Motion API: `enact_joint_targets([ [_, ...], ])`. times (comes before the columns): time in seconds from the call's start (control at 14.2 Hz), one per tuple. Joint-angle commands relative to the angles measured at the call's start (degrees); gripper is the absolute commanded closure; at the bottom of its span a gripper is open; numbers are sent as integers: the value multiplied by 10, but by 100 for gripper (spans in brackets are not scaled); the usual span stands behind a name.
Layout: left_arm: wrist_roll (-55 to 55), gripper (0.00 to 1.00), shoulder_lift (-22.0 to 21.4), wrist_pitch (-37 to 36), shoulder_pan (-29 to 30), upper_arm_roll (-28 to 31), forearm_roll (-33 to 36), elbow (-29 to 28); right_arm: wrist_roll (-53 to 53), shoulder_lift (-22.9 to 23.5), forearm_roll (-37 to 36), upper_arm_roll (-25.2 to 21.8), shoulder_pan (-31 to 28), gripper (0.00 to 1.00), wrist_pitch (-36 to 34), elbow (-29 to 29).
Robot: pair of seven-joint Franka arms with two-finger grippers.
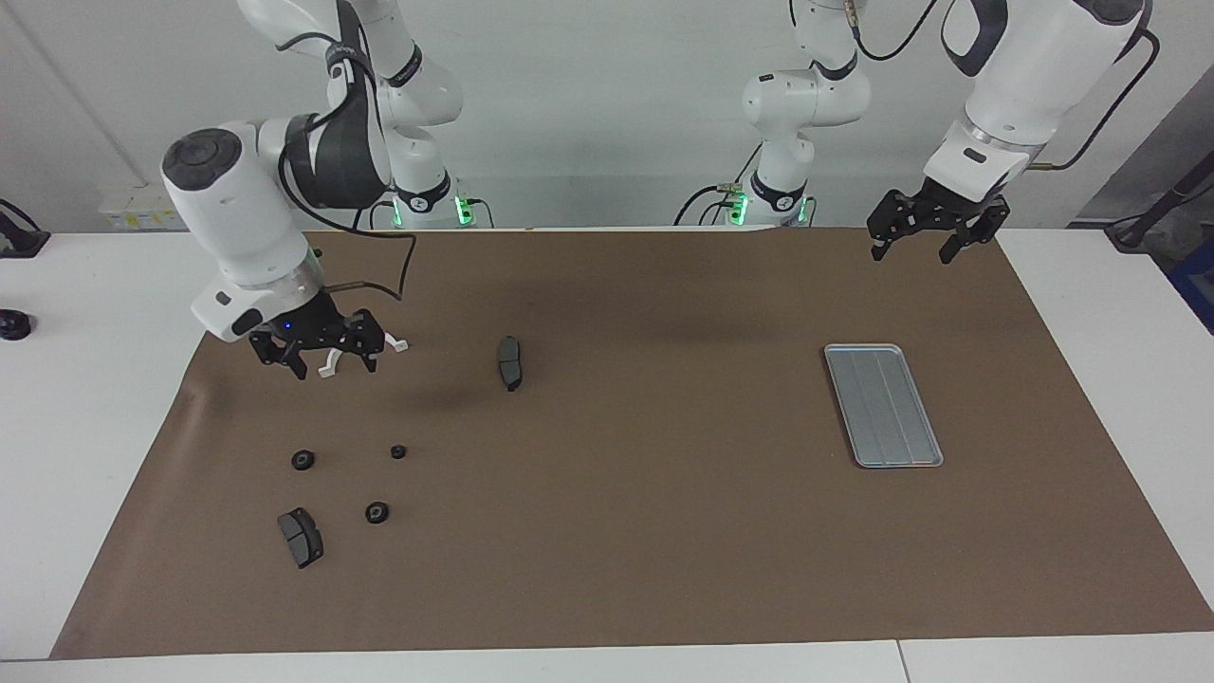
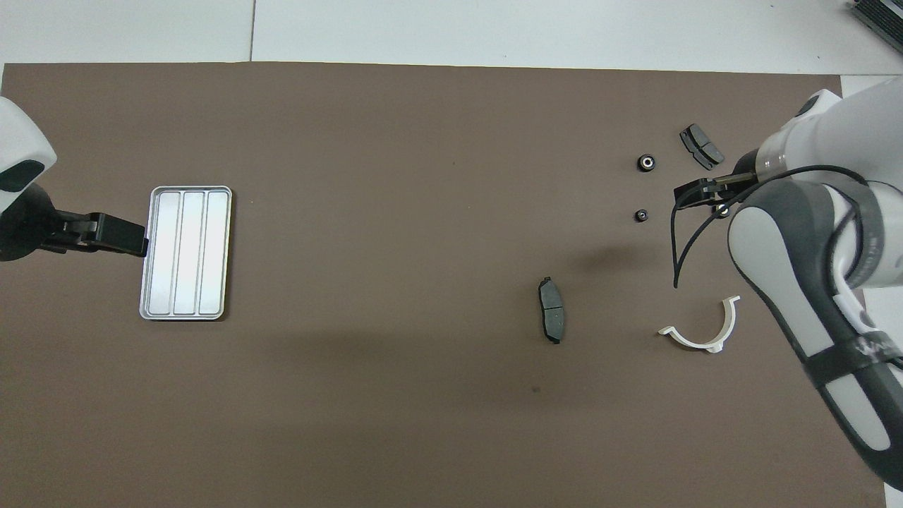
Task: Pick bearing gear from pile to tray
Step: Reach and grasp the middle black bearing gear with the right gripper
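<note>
The pile lies toward the right arm's end of the brown mat. It holds three small black round gears [image 1: 303, 460] [image 1: 398, 452] [image 1: 377, 512], two dark brake pads [image 1: 301, 537] [image 1: 510, 361] and a white half-ring bracket [image 2: 705, 331]. My right gripper [image 1: 334, 365] hangs open and empty above the mat over the pile. In the facing view it covers most of the bracket. In the overhead view my right gripper [image 2: 688, 192] partly hides one gear, leaving two gears [image 2: 646, 163] [image 2: 641, 215] fully visible. The silver tray [image 1: 882, 405] [image 2: 185, 252] lies bare toward the left arm's end. My left gripper [image 1: 912, 254] [image 2: 130, 236] waits open, raised near the tray.
The brown mat [image 1: 645, 531] covers most of the white table [image 1: 1119, 323]. A wide stretch of bare mat separates the pile from the tray. A black cable [image 2: 681, 240] loops down from the right wrist.
</note>
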Motion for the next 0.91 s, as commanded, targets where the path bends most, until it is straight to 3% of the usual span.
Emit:
enact_joint_targets([
  [0.0, 5, 0, -13, -3, 6, -3, 5, -14, -51, 24, 4, 2, -9, 0, 29, 1],
  [0.42, 5, 0, -13, -3, 6, -3, 5, -14, -17, 77, 5, 2, 5, 0, 96, -5],
  [0.84, 5, 0, -13, -3, 6, -3, 5, -14, 17, 109, 3, 2, 22, 14, 119, -14],
])
